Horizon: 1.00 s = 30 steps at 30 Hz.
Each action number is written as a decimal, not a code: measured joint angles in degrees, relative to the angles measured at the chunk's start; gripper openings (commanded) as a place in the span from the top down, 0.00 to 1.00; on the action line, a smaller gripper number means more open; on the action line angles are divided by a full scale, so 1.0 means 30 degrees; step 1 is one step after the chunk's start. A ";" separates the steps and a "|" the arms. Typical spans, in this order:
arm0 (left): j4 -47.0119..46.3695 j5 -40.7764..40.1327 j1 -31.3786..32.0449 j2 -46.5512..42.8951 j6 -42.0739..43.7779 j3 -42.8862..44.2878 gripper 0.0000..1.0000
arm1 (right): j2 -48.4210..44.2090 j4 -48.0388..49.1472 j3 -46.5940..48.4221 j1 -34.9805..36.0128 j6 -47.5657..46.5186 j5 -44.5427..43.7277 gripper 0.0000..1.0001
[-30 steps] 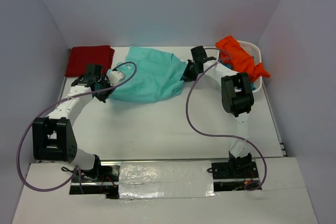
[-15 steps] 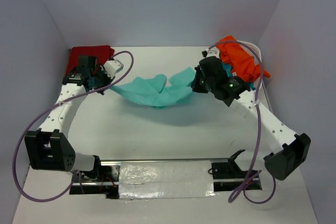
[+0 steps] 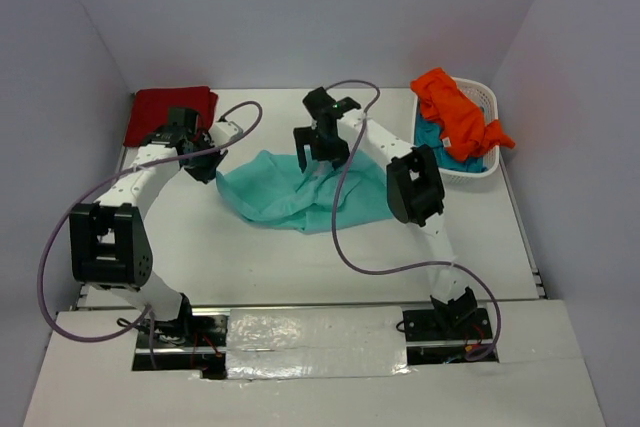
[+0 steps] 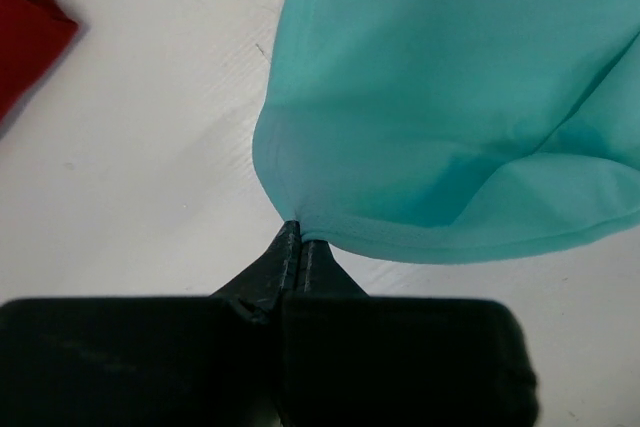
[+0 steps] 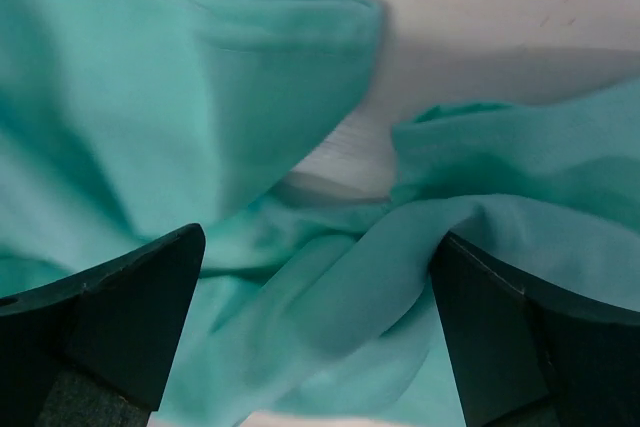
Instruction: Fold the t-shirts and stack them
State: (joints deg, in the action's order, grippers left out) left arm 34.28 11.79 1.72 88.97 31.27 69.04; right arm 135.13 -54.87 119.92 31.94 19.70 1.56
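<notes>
Right jaws have just opened, dropping the mint shirt rumpled on the worktop. Left jaws still pinch its hem, so flattening remains.

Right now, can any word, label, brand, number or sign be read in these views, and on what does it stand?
None: no text can be read in any view.
The mint-aqua shirt, dark red shirt, orange shirt and white mesh basket show plain surfaces, with no print or tag in sight.
The black arm housings bear no marking large enough to read.
</notes>
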 measured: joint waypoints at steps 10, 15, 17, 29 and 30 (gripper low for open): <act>-0.0393 -0.0022 0.0000 0.1217 -0.0539 0.0583 1.00 | -0.9158 0.5348 -0.7308 -0.3082 0.0911 0.3002 0.88; -0.0510 0.0007 -0.0007 0.1217 -0.0648 0.0583 1.00 | -1.2429 0.7446 -1.3595 -0.4641 0.1552 0.4743 0.81; -0.0525 0.0000 -0.0007 0.1217 -0.0736 0.0583 1.00 | -1.1701 0.7417 -1.3937 -0.4889 0.1552 0.4896 0.63; -0.0488 0.0007 -0.0007 0.1217 -0.1013 0.0583 1.00 | -0.5923 0.6462 -1.0433 -0.5034 -0.0066 0.2346 0.51; -0.0488 0.0015 -0.0007 0.1217 -0.1005 0.0583 1.00 | -0.5719 0.6426 -1.0236 -0.5034 -0.0117 0.2193 0.50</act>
State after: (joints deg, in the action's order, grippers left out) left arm 32.82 11.84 1.69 92.62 28.25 70.78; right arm 117.97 -35.59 89.21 16.84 19.35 8.14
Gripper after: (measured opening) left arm 0.026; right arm 0.487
